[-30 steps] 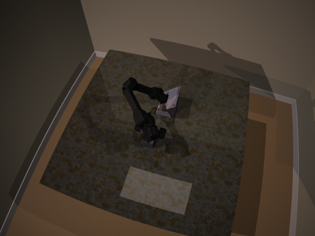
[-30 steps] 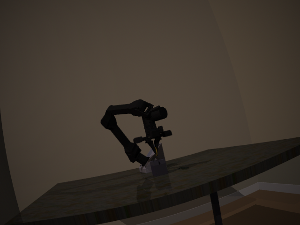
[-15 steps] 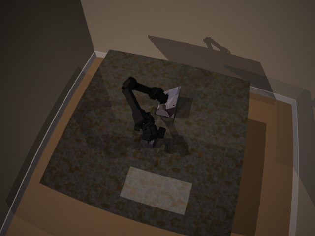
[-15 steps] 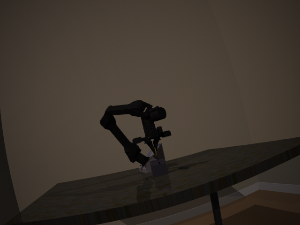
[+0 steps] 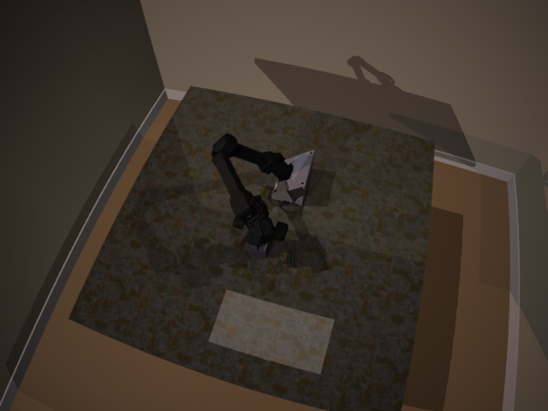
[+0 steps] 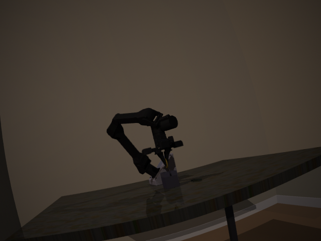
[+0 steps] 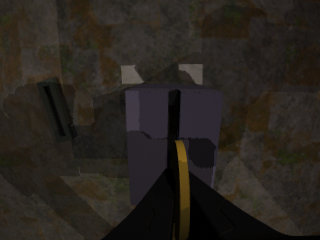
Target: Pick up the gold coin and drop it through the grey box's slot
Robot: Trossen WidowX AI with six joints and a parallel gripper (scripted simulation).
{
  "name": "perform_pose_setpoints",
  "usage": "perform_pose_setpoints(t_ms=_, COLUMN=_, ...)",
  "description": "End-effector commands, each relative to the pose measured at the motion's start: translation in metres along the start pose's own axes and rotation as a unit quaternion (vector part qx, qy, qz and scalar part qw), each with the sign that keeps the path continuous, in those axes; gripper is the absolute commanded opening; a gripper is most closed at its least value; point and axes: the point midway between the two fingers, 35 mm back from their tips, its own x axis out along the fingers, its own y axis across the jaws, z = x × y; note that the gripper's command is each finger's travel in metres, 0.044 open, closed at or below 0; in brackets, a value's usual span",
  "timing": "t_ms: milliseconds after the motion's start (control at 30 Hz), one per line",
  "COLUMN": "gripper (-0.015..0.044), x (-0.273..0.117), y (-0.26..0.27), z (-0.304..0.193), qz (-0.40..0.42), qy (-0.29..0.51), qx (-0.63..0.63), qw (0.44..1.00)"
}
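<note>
The gripper [image 7: 179, 236] is clenched on the gold coin [image 7: 182, 187], its two dark fingers pinching the flat faces so the coin stands edge-on between them, pointing down and forward. In the wrist view the coin's leading edge lies in line with the narrow dark slot [image 7: 174, 112] that runs along the lid of the grey box [image 7: 150, 140], and appears to sit right over the slot's near end. From the exterior view the coin [image 6: 166, 163] hangs just above the box [image 6: 169, 179], close to the lid; the light is dim, so whether the rim already touches the lid is hard to tell.

Off to the left in the wrist view, the dark-green holder [image 7: 55, 108] lies on the mottled table top [image 7: 267, 40], its groove vacant, well apart from the box.

The step in hand seems to be the alignment over the slot, with pickup and carry done. The next move calls for keeping the coin's plane parallel to the slot, easing it straight down until the rim enters, then opening the fingers. The slot is barely wider than the coin, so a slight twist or sideways offset would likely leave it resting on the lid.
</note>
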Motion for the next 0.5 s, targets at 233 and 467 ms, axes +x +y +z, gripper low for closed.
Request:
perform_pose_setpoints(t_ms=233, gripper=0.0, x=0.0053, y=-0.0006, z=-0.0015, qz=-0.003, qy=0.001, qx=-0.003, qw=1.0)
perform_pose_setpoints(t_ms=467, gripper=0.0, x=0.0079, y=-0.0004, z=-0.0007, qz=-0.003, qy=0.001, qx=-0.003, qw=1.0)
